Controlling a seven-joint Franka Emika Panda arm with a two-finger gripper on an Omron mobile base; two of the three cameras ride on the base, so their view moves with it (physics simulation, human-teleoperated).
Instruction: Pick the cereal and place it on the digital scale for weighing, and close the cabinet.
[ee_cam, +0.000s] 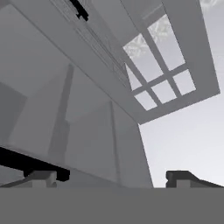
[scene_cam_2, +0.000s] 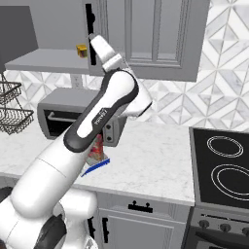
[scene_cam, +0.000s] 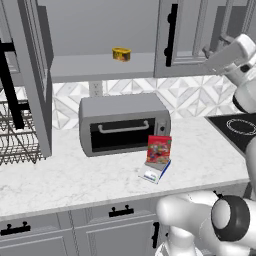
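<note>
Cereal [scene_cam: 159, 149] on digital scale [scene_cam: 154, 173], weighing step looks done; cabinet [scene_cam: 30, 75] door open.
Scale sits on surface [scene_cam: 75, 175] before toaster oven [scene_cam: 124, 125]. Tool [ee_cam: 109, 177] released, raised at the cabinet, likely lining up to close it.

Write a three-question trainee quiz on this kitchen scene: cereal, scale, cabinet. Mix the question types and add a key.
1. True or false: the cereal stands upright on the digital scale.
2. Multiple choice: what sits on the open cabinet's shelf? A) a red box B) a small yellow can C) a plate.
3. Fill in: the left door of the cabinet is swung ____.

Key:
1. True. The red box stands on the scale, in front of the toaster oven.
2. B. The yellow can stands alone there.
3. Open. The claw is raised near the cabinet's right door.
</note>
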